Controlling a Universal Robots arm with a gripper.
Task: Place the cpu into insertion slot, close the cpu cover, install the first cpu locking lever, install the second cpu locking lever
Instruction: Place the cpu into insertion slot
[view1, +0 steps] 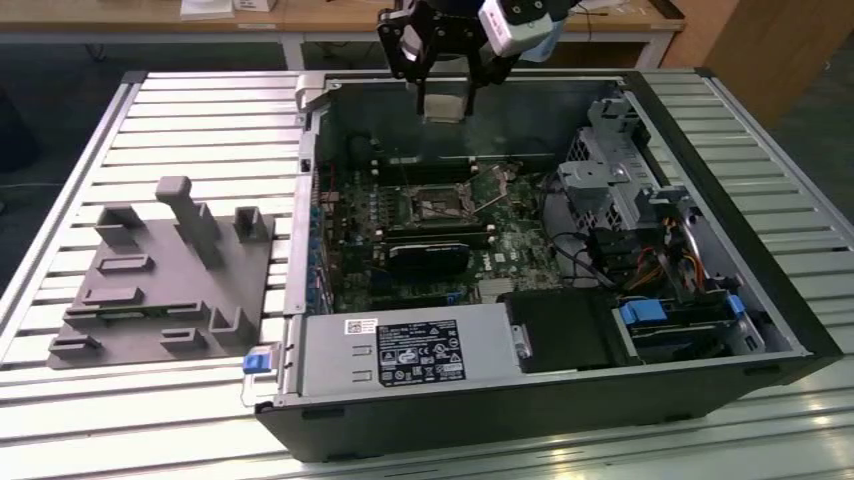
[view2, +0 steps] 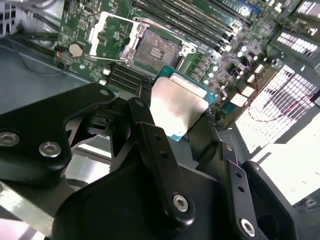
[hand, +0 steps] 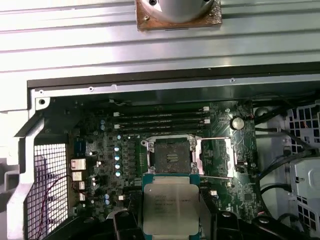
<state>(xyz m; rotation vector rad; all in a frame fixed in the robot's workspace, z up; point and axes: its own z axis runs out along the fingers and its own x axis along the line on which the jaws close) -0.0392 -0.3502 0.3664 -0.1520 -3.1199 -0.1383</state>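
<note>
My gripper (view1: 445, 104) hangs over the far edge of the open computer case, shut on the cpu (view1: 446, 100), a small square chip with a silvery top. In both wrist views the cpu (view2: 181, 106) (hand: 170, 206) sits clamped between the black fingers (view2: 146, 125). The insertion slot (hand: 172, 156) (view2: 157, 50) (view1: 434, 207) lies bare on the green motherboard, well below and ahead of the chip. The cpu cover (hand: 215, 139) (view2: 121, 16), a thin metal frame, stands flipped open beside the slot.
Several long memory slots (hand: 160, 120) run beside the socket. A black fan card (view1: 427, 250) lies on the near side of it, with a power supply (view1: 400, 350) at the front and drive bays and cables (view1: 627, 200) on the exterior view's right. A grey fixture (view1: 160, 270) stands outside the case.
</note>
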